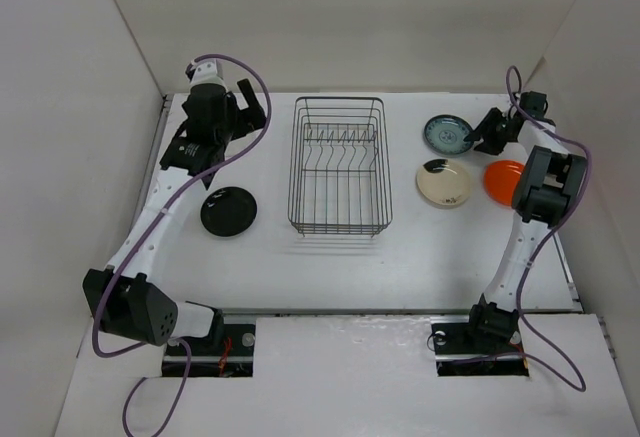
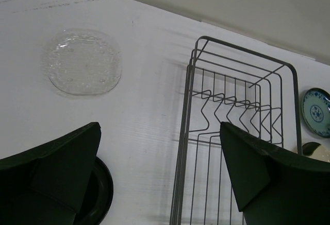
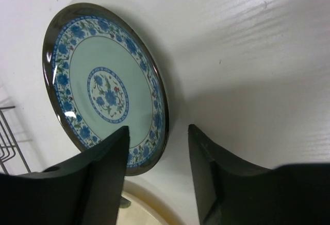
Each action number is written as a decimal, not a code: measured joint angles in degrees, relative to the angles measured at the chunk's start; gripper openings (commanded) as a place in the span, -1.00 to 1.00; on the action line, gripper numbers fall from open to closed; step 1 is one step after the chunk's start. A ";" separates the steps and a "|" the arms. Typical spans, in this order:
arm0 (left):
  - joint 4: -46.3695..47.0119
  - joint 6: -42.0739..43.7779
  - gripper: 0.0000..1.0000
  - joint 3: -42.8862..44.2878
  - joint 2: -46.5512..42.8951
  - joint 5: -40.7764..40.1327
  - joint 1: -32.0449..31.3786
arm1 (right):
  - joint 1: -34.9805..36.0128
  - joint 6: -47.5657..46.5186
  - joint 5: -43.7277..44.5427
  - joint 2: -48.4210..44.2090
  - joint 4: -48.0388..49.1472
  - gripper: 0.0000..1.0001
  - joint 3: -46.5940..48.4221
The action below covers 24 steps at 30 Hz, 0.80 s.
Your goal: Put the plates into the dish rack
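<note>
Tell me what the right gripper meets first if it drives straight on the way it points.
Most likely the rim of the teal patterned plate, which lies in the gap of the open right gripper. Depth is unclear, so perhaps the table beside it.

The left gripper hangs with its fingers wide apart. Beyond them lies the clear glass plate flat on the table. The dish rack stands to the right, and the black plate is half hidden under one finger.

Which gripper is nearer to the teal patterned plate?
Right. The right gripper sits at the edge of the teal patterned plate; the left gripper is far off, across the dish rack.
</note>
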 measured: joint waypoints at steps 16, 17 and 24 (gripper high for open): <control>-1.73 -3.28 1.00 0.00 0.00 -3.72 1.11 | 0.00 0.13 -0.42 3.65 -3.58 -0.56 5.31; -1.84 -3.32 1.00 0.00 0.00 -3.72 1.11 | 0.00 0.20 -0.09 3.78 -4.04 -0.67 5.51; -2.25 -3.43 1.00 0.00 0.00 -3.72 1.11 | 0.00 1.70 0.13 3.98 -5.62 -1.00 7.78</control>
